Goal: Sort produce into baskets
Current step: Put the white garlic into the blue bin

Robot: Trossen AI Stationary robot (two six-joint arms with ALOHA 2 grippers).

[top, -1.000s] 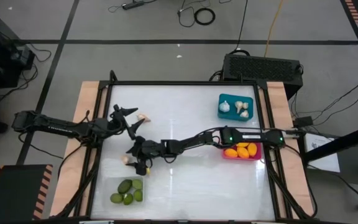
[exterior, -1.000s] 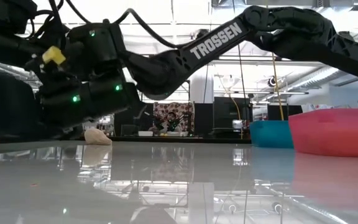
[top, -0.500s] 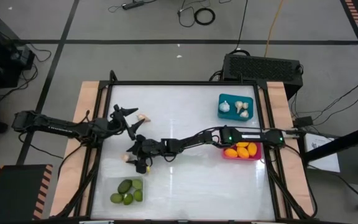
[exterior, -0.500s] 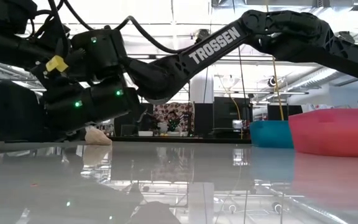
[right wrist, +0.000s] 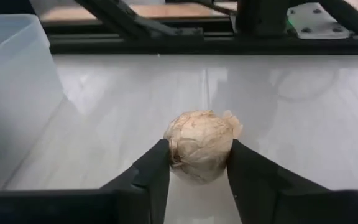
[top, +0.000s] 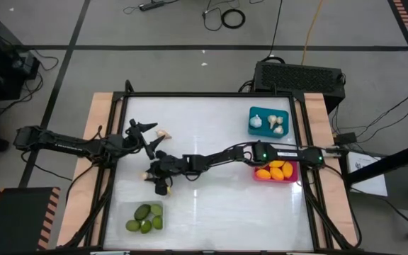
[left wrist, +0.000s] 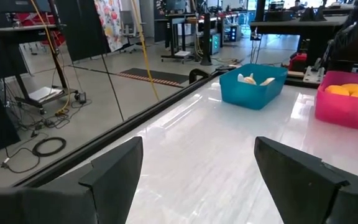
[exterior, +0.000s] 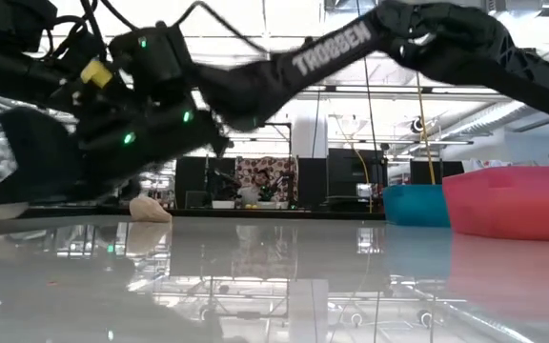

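Right gripper [right wrist: 197,163]: jaws closed against both sides of one garlic bulb [right wrist: 199,145], each finger touching it; bulb whitish-beige, papery, sitting at or just above the white table [top: 211,205]. In the high view this gripper [top: 149,176] lies toward the table's left side, near the clear bin [top: 144,216].

Left gripper [left wrist: 194,171]: jaws spread wide, nothing between them, nothing touched. In the high view it [top: 156,133] sits at the table's left, with a second garlic bulb [top: 163,132] just at its fingertips; contact cannot be told.

Clear bin: near-left corner, holds five dark green limes [top: 143,213].

Teal bin [top: 268,121]: far right, holds garlic bulbs.

Pink bin [top: 275,173]: right edge, nearer than the teal one, holds orange-yellow fruits [top: 280,170]; the right arm crosses beside it.
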